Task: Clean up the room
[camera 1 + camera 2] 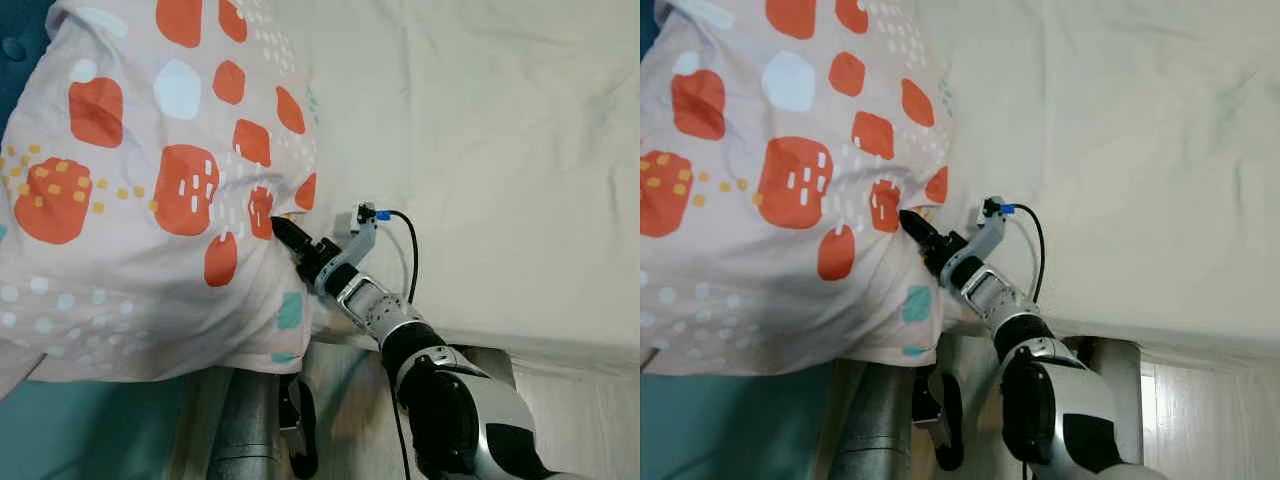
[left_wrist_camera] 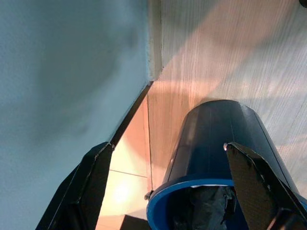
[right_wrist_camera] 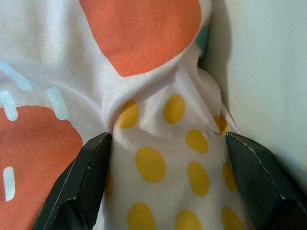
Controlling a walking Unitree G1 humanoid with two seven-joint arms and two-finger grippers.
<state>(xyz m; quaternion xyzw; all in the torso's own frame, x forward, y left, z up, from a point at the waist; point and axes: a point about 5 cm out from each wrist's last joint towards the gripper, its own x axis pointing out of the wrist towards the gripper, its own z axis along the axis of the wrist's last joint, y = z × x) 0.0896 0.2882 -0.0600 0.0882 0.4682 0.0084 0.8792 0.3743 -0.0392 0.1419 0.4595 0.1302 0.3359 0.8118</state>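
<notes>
A large pillow [image 1: 150, 180] in pale fabric with orange patches and yellow dots lies at the left of a bed with a cream sheet [image 1: 480, 130]. My right gripper [image 1: 283, 230] reaches up from below and presses into the pillow's right edge. In the right wrist view its fingers [image 3: 81, 191] stand open, with a creased fold of the yellow-dotted pillow cloth [image 3: 158, 153] bulging between them. My left arm hangs beside the bed, and its left gripper [image 1: 300, 440] is open over the floor.
A dark blue bin [image 2: 225, 139] with a black liner stands on the wooden floor beneath my left gripper, next to a teal surface [image 2: 62, 72]. The bed's teal side [image 1: 90, 430] runs under the pillow. A blue padded headboard [image 1: 15, 45] is at the far left.
</notes>
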